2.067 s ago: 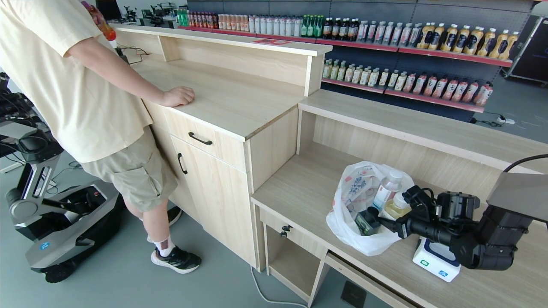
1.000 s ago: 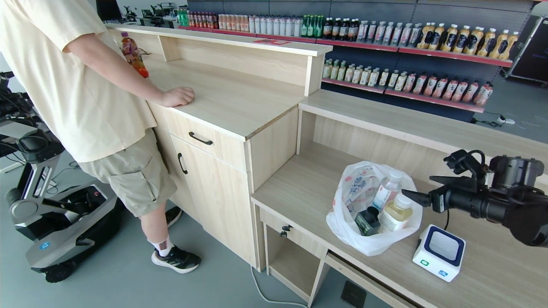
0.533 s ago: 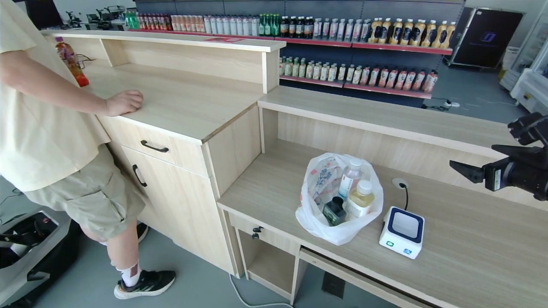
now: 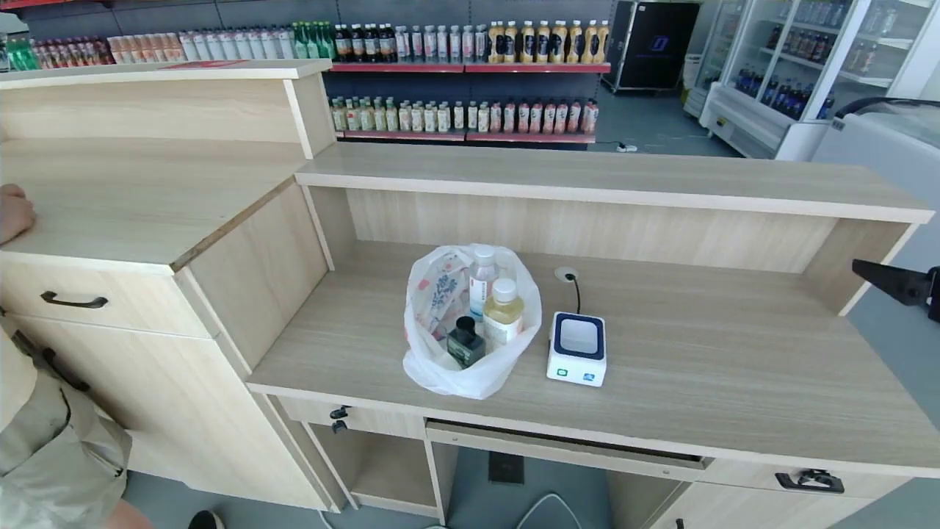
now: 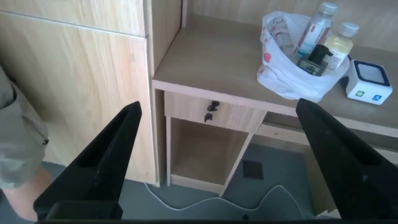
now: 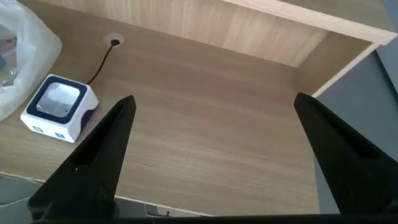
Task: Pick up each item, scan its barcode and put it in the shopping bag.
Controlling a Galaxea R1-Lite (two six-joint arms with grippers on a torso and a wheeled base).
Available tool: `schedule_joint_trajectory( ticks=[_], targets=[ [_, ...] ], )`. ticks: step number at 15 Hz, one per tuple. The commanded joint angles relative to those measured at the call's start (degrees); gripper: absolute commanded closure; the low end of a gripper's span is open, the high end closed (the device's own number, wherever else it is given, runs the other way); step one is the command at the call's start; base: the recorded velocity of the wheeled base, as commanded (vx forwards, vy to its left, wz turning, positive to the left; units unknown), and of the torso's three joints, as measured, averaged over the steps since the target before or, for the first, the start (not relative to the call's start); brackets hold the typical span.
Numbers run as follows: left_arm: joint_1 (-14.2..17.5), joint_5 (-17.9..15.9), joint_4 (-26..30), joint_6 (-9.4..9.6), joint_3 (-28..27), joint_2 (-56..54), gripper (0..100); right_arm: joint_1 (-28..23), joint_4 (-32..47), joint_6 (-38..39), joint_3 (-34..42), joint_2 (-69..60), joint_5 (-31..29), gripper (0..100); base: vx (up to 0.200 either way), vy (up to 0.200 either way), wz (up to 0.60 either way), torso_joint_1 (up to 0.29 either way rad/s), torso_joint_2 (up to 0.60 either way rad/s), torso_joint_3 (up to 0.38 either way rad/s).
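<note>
Entry one: the scanner (image 4: pixel 577 358), on the counter (image 4: pixel 734 367) well off to the left of my right gripper (image 6: pixel 214 98), bears two small badges on its front face, one green and one blue, and I can read neither. Entry two: the shopping bag (image 4: pixel 433 367), just past the scanner from that gripper, carries a red and blue printed pattern, and the bottles (image 4: pixel 503 317) standing in it wear labels too small to read. Entry three: the shelf bottles (image 4: pixel 455 116) and the black cabinet (image 4: pixel 653 44) with its blue mark, both far beyond my gripper, show print that stays illegible.
</note>
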Motion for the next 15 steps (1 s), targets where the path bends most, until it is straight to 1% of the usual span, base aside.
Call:
schedule_joint_trajectory(
  ticks=[1,2,3,4,5,6,7,8,10,11,12,13,14,15],
  targets=[
    [0.01,-0.01,0.00,-0.02,0.00,-0.02,0,0.58,0.21,0.80,5.73,-8.77,-3.81,0,0.000,0.000,-0.60,-0.183,0.36,0.178],
    [0.01,-0.01,0.00,-0.02,0.00,-0.02,0,0.67,0.21,1.68,8.45,-12.20,-5.04,0,0.000,0.000,-0.60,-0.188,0.37,0.178],
    [0.01,-0.01,0.00,-0.02,0.00,-0.02,0,0.58,0.21,2.30,10.74,-15.01,-5.13,0,0.000,0.000,0.00,-0.203,0.37,0.163],
    [0.01,-0.01,0.00,-0.02,0.00,-0.02,0,0.85,0.04,3.62,14.69,-19.14,-5.04,0,0.000,0.000,0.00,-0.203,0.38,0.183],
    [0.01,-0.01,0.00,-0.02,0.00,-0.02,0,2.25,0.04,5.99,17.68,-22.74,-5.04,0,0.000,0.000,0.00,-0.110,0.21,0.090],
    [0.01,-0.01,0.00,-0.02,0.00,-0.02,0,2.78,-0.05,9.77,22.25,-27.05,-5.04,0,0.000,0.000,0.00,-0.051,0.08,0.046],
    [0.01,-0.01,0.00,-0.02,0.00,-0.02,0,3.40,0.04,11.35,27.35,-31.53,-5.04,0,0.000,0.000,0.00,-0.017,0.06,0.032],
    [0.01,-0.01,0.00,-0.02,0.00,-0.02,0,3.92,0.04,11.61,29.90,-33.64,-5.04,0,0.000,0.000,0.00,0.000,0.00,0.000],
    [0.01,-0.01,0.00,-0.02,0.00,-0.02,0,7.09,0.04,12.14,39.92,-44.98,-5.22,0,0.000,0.000,0.00,0.000,0.00,0.000],
    [0.01,-0.01,0.00,-0.02,0.00,-0.02,0,8.67,3.47,12.23,40.18,-50.78,-5.40,0,0.000,0.000,0.00,0.000,0.00,0.000],
    [0.01,-0.01,0.00,-0.02,0.00,-0.02,0,10.43,10.50,12.23,40.18,-56.67,-5.40,0,0.000,0.000,0.00,0.000,0.00,0.000],
    [0.01,-0.01,0.00,-0.02,0.00,-0.02,0,11.66,12.52,12.32,40.18,-58.78,-5.48,0,0.000,0.000,0.00,0.000,0.00,0.000],
    [0.01,-0.01,0.00,-0.02,0.00,-0.02,0,15.00,17.00,12.67,40.18,-64.49,-7.33,0,0.000,0.000,0.00,0.000,0.00,0.000],
    [0.01,-0.01,0.00,-0.02,0.00,-0.02,0,17.19,17.88,13.28,40.18,-66.78,-10.84,0,0.000,0.000,0.00,0.000,0.00,0.000]
  ],
)
